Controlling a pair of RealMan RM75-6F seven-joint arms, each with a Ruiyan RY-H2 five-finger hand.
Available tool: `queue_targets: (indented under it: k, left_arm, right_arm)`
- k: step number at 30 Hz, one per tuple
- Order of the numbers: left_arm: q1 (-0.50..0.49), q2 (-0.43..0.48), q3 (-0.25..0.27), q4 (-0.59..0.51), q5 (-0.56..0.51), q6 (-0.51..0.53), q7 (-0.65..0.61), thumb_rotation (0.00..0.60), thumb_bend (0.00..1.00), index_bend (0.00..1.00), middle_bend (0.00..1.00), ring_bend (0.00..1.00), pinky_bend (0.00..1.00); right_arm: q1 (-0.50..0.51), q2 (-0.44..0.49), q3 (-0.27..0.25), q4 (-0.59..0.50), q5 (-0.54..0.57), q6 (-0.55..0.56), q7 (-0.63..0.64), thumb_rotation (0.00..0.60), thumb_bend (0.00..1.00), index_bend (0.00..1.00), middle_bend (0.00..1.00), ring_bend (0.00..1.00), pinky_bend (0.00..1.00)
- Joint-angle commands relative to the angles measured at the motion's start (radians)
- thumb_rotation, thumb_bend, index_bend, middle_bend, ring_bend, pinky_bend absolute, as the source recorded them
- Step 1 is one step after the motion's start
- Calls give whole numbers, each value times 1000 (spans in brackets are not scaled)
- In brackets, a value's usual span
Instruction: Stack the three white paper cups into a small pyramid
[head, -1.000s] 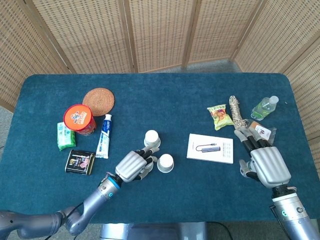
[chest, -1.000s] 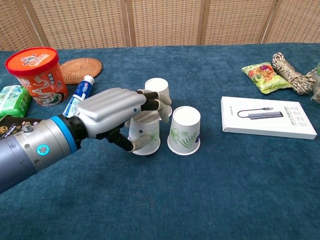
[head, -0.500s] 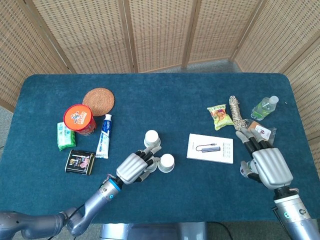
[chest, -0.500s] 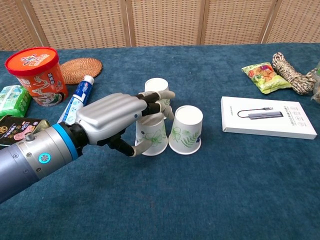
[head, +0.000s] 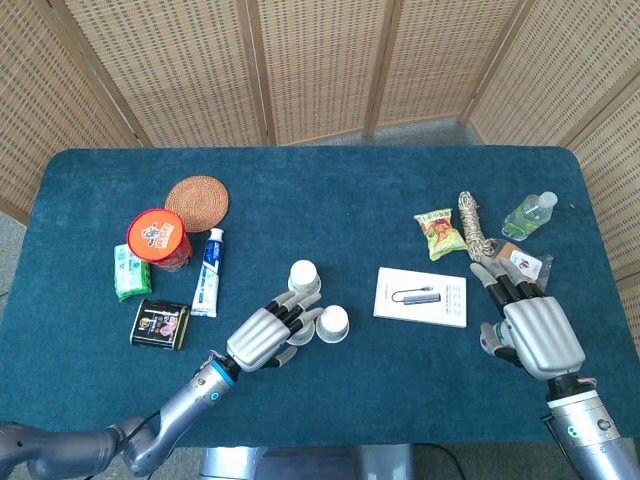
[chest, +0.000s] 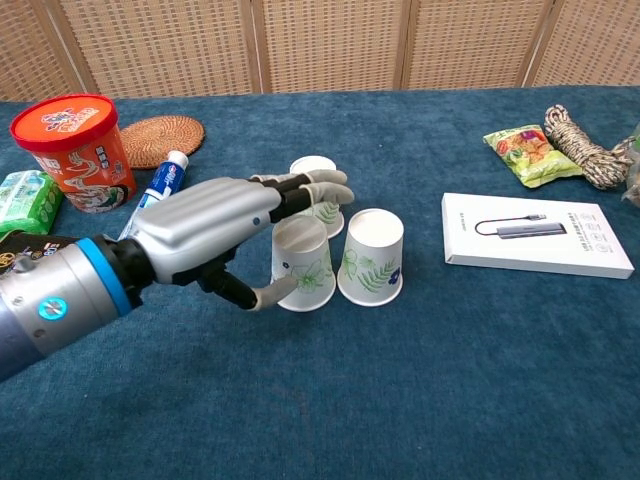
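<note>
Three white paper cups (chest: 340, 255) stand upside down mid-table: two touching, one behind. Left hand (chest: 215, 235) hovers spread around the front-left cup, holding nothing; right hand (head: 530, 330) rests open, empty.

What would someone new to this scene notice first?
Probably the left hand at the table's middle, fingers spread over three upside-down white paper cups clustered there. Next, the red instant noodle tub at far left, and the right hand resting idle near the white adapter box.
</note>
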Motion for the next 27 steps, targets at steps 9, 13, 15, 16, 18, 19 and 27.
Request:
queue_targets:
  k: [9,13,15,16,18,19,27]
  left_arm:
    - [7,266,-26,-284,-33,4,9,600,478,52,0,0,97]
    - [-14,326,-70,-330,-89,-29,59,600,479,60,0,0,96]
    - [-29,345,-92,-338,-126,-53,81,600,479,66,0,0,96]
    - [-36,351,-100,-339,-143,-64,92,600,479,69,0,0,97]
    - [-53,360,-118,-334,-183,-90,122,600,479,73,0,0,95]
    - [-61,362,-125,-332,-202,-102,136,600,479,74,0,0,94]
    - [-140,335,-157,-282,-372,-196,275,600,479,44,0,0,60]
  right_arm:
    - [4,-5,3,3,8,-16,-2,600,480,37,0,0,296]
    - [0,-6,1,4,6,-15,0,600,478,37,0,0,296]
    - [-3,-6,-1,6,3,-11,-1,600,479,37,0,0,296]
    - [-4,-6,-1,7,2,-10,-1,600,479,37,0,0,296]
    - [-7,-6,-2,10,0,-8,1,600,478,37,0,0,296]
    - [-8,-6,-2,11,-1,-6,2,600,478,37,0,0,296]
    - [-23,1,-2,27,-17,13,23,600,479,37,0,0,296]
